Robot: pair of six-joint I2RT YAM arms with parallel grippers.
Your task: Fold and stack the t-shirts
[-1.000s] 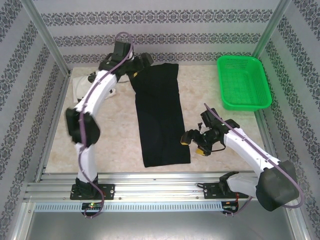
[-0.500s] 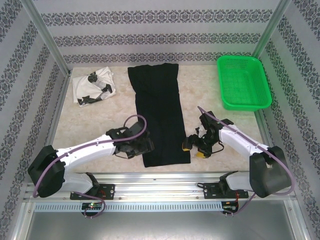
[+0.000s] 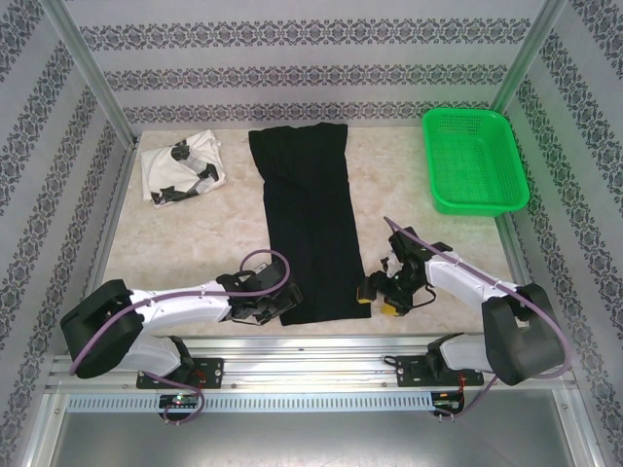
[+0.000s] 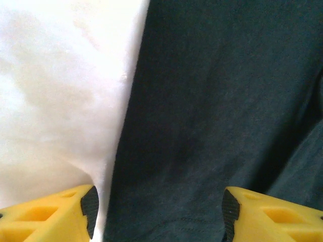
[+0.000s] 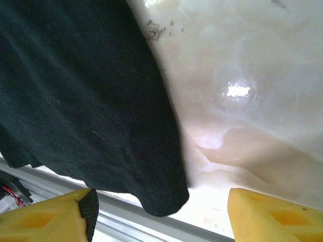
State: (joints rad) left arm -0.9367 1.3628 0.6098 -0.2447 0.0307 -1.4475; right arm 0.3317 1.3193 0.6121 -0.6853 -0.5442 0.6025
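The black t-shirt [image 3: 310, 229] lies as a long narrow strip down the middle of the table. The white t-shirt [image 3: 183, 167] with black marks sits bunched at the back left. My left gripper [image 3: 282, 304] is low at the strip's near left corner. In the left wrist view the left gripper [image 4: 159, 217] is open, its jaws straddling the black cloth [image 4: 212, 111] and its left edge. My right gripper [image 3: 378, 299] is at the near right corner. The right wrist view has that gripper [image 5: 161, 217] open around the cloth's rounded corner [image 5: 164, 199].
A green mesh basket [image 3: 474, 161] stands at the back right. The marbled tabletop [image 3: 195, 243] shows on both sides of the strip. An aluminium rail [image 3: 311, 352] runs along the near edge, just in front of the shirt's hem [image 5: 126, 181].
My left arm swung from the strip's far end down to its near left corner, uncovering the white t-shirt. The right gripper edged closer to the near right corner. Both jaws have narrowed.
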